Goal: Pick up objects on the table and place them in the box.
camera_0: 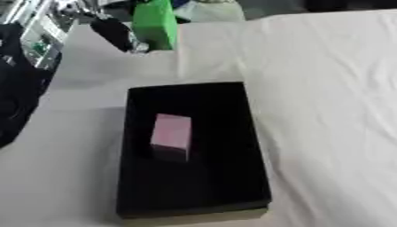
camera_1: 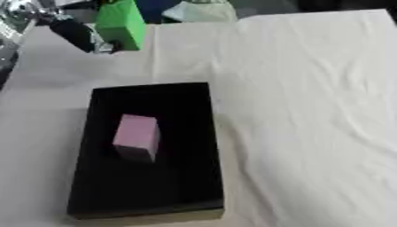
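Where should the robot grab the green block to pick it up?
The green block is already held in the left hand, above the table, beside a black arm that reaches it from the left.

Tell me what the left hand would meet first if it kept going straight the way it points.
Not the green block, which it already holds: the left hand slants down and rightward, ending right beside the block's base. Depth is unclear, so what it would meet first cannot be told.
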### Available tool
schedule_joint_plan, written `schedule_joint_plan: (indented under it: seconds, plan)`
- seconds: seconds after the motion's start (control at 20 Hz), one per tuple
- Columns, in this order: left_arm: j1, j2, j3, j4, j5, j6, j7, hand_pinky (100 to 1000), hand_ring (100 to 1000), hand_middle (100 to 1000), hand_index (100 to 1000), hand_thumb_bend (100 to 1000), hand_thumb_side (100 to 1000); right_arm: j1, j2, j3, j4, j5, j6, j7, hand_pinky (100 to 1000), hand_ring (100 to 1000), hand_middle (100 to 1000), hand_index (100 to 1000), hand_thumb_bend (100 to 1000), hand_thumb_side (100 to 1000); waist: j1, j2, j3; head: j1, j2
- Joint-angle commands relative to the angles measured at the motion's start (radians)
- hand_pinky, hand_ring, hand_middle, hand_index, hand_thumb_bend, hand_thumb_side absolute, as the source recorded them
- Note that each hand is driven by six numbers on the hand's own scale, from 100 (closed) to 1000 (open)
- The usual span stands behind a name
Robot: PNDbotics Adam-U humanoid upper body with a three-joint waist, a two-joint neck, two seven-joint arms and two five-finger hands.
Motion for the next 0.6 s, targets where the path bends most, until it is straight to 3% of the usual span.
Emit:
schedule_joint_plan:
  seconds: [0.05, 0.4, 0.6]
  plan:
    - [0.014, 0.041, -0.034, -0.140, 0.082, 0.052, 0.006, 737, 665, 606, 680, 100, 484, -0.004, -0.017, -0.015, -0.015, 0.007, 0.003, 0.000, 835, 683, 616, 835, 100, 969, -0.008, -0.035, 0.010, -0.020, 0.021]
    - [0.110, 0.055, -0.096, -0.421, 0.191, 0.191, 0.016, 730, 650, 598, 673, 100, 524, -0.001, -0.010, -0.014, -0.015, 0.009, 0.005, 0.001, 836, 689, 616, 835, 100, 968, -0.026, -0.046, 0.041, -0.042, 0.033]
    - [0.158, 0.080, -0.134, -0.552, 0.217, 0.233, -0.009, 728, 653, 599, 674, 100, 527, 0.000, -0.007, -0.015, -0.015, 0.009, 0.006, 0.001, 836, 691, 615, 835, 100, 968, -0.030, -0.047, 0.048, -0.054, 0.034]
